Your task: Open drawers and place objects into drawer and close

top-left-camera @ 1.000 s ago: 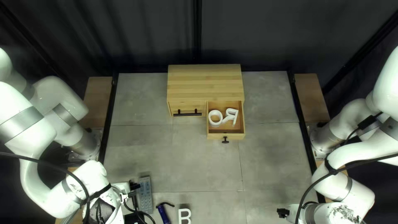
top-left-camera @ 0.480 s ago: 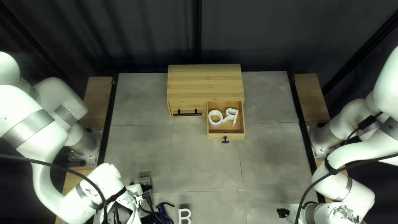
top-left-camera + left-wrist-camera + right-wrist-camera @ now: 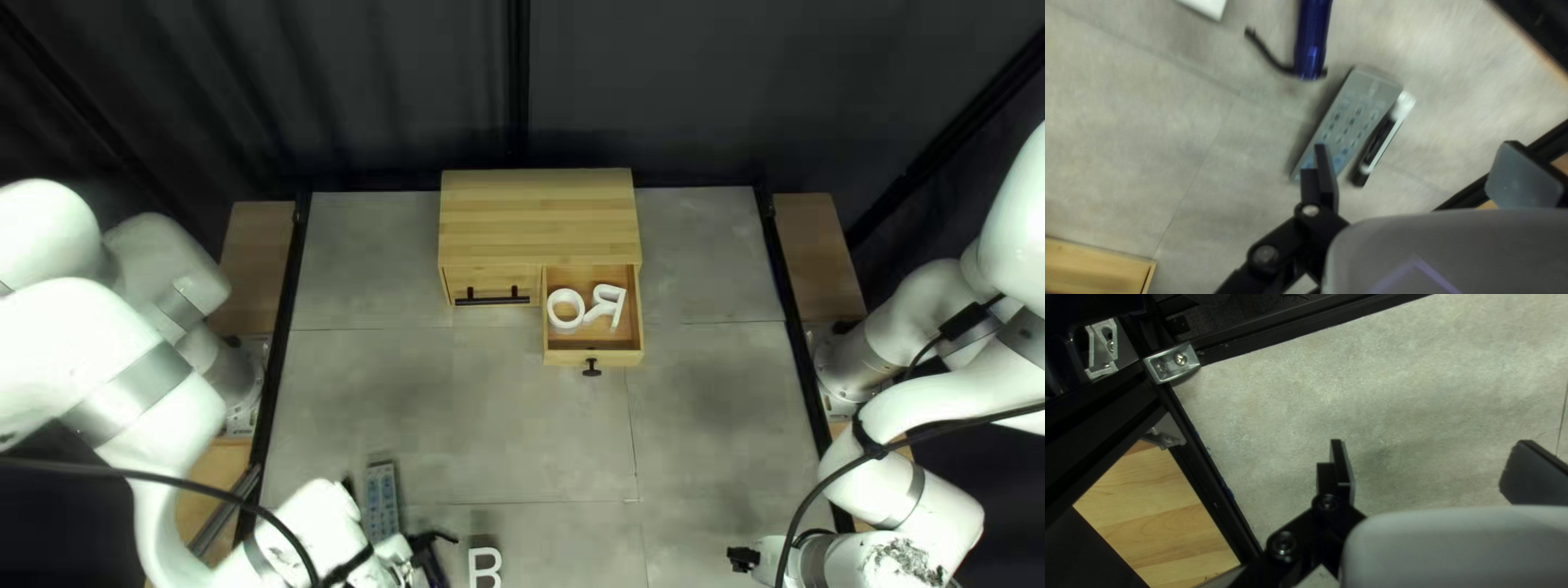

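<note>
The wooden cabinet [image 3: 539, 218] has its right drawer [image 3: 593, 357] pulled out, holding a white O [image 3: 553, 310] and R [image 3: 617, 294]; its left drawer [image 3: 468, 282] is closed. My left gripper [image 3: 403, 550] is well above the table by the remote [image 3: 381, 506], near the flashlight [image 3: 435, 566] and a white B [image 3: 475, 566]. In its wrist view, the left gripper [image 3: 1416, 160] is open and holds nothing; one finger overlaps the grey remote [image 3: 1355, 111], with a marker [image 3: 1384, 136] alongside and the blue flashlight [image 3: 1312, 38] farther ahead. My right gripper [image 3: 744, 559], the same gripper [image 3: 1429, 463] in its wrist view, is open above bare tabletop.
A black frame rail [image 3: 280, 327] runs along the table's left side, another [image 3: 793, 327] along its right. Dark curtains [image 3: 653, 98] hang behind the cabinet. In the right wrist view a metal bracket [image 3: 1173, 362] joins rails at the table corner.
My left arm has swung toward the near edge and rightward, uncovering more of the remote and partly covering the flashlight. The right arm, drawers and letters have stayed put.
</note>
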Motion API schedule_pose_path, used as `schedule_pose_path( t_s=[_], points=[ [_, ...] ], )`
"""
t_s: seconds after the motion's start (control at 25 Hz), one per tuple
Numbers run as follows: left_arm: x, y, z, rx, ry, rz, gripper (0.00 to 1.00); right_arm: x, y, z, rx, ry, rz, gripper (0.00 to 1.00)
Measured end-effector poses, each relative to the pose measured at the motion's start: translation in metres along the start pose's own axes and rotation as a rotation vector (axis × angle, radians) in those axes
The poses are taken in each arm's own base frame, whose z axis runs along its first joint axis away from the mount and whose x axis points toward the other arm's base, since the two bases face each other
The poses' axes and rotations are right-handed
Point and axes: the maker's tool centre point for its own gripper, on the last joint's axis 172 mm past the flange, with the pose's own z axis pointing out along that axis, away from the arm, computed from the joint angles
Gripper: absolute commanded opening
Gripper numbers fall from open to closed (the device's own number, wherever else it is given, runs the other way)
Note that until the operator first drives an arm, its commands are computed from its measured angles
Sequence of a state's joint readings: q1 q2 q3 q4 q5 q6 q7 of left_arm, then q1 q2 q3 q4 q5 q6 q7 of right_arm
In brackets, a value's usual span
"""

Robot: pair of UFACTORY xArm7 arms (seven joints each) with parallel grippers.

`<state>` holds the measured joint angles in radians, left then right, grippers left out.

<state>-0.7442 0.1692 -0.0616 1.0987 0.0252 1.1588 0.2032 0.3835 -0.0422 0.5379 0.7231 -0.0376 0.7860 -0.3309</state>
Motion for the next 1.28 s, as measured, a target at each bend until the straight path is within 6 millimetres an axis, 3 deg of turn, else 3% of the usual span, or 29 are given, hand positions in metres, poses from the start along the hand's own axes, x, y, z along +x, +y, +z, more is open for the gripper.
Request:
schedule_pose_path(
  t_s=[0.12, 0.4, 0.76, 1.28],
  points=[
    [0.006, 0.002, 0.002, -0.006, 0.002, -0.001, 1.00, 0.000, 0.000, 0.000, 0.000, 0.000, 0.000, 1.00],
    [0.051, 0.002, 0.030, 0.038, 0.126, -0.048, 1.00, 0.000, 0.000, 0.000, 0.000, 0.000, 0.000, 1.00],
    [0.059, -0.010, 0.047, 0.100, 0.184, -0.169, 1.00, 0.000, 0.000, 0.000, 0.000, 0.000, 0.000, 1.00],
    [0.060, -0.035, 0.080, 0.117, 0.142, -0.103, 1.00, 0.000, 0.000, 0.000, 0.000, 0.000, 0.000, 1.00]
  ],
)
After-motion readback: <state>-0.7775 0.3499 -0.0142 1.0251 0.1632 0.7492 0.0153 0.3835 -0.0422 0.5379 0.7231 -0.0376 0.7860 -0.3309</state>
